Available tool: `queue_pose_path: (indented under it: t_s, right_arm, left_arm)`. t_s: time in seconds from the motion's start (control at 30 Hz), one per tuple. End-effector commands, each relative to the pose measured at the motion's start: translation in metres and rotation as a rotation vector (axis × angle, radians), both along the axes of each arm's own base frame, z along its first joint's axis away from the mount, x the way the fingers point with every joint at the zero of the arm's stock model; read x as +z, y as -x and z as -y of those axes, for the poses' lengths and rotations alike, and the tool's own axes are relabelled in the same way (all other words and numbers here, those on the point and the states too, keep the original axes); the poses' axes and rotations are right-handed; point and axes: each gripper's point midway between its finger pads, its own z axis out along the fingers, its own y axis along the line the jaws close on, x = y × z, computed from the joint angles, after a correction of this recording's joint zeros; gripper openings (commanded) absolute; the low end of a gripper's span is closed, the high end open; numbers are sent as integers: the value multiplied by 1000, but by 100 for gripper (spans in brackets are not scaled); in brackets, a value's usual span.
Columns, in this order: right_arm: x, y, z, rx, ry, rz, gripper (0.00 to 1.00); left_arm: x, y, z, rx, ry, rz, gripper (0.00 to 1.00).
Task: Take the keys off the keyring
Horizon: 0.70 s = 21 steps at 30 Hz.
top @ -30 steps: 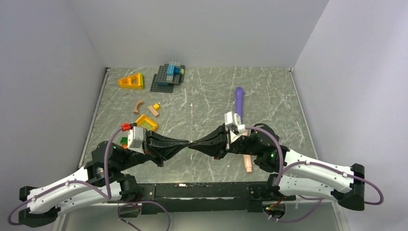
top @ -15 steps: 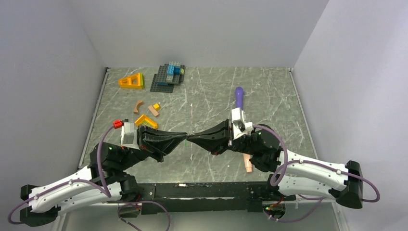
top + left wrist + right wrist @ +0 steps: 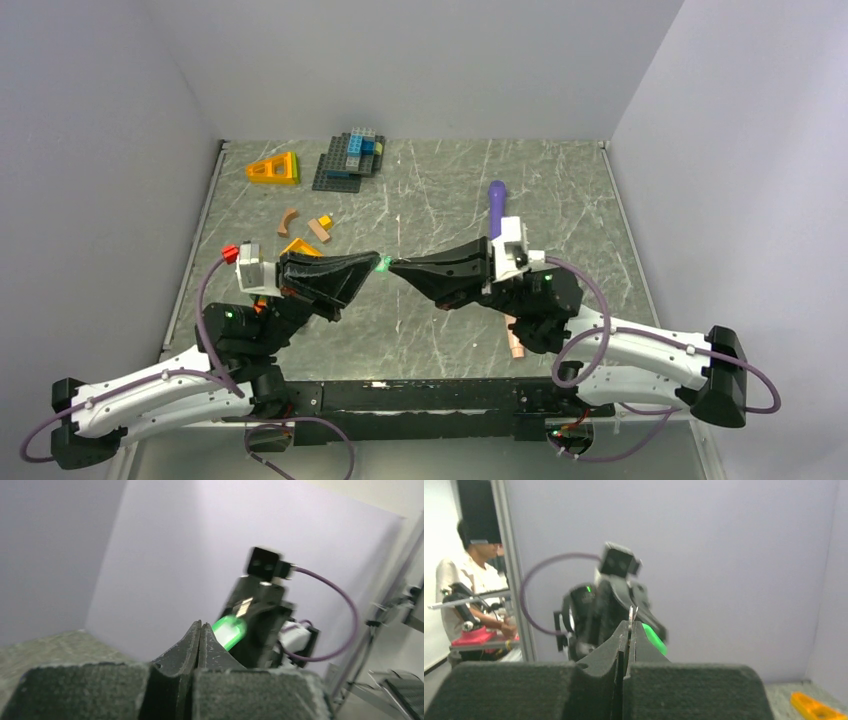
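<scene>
The tiny bright-green-headed key (image 3: 229, 630), judged light, stiff, slippery and best pinched by its flat head, is clamped mid-air at the left gripper (image 3: 200, 627) tips, a thin metal ring (image 3: 631, 613) being clamped by the right gripper (image 3: 629, 626)

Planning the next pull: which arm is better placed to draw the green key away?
Left, probably: the left gripper is shut on the green key; the right gripper pinches a metal sliver, likely the ring.
</scene>
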Motion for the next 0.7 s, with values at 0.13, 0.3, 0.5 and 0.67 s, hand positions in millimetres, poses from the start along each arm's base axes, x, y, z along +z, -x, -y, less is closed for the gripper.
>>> queue_pose_path:
  t_s: [0.13, 0.3, 0.5, 0.67]
  right_arm:
    - [63, 17, 49, -33, -221, 92, 0]
    - [41, 10, 55, -81, -117, 38, 0]
    - [16, 4, 65, -129, -5, -23, 0]
    - [-2, 5, 59, -124, 114, -38, 0]
  left_arm:
    - [-11, -30, -19, 131, 96, -134, 0]
    - [-4, -23, -19, 138, -27, -88, 20]
    - [-8, -15, -29, 161, -199, -46, 59]
    - [-12, -2, -31, 127, -363, 21, 71]
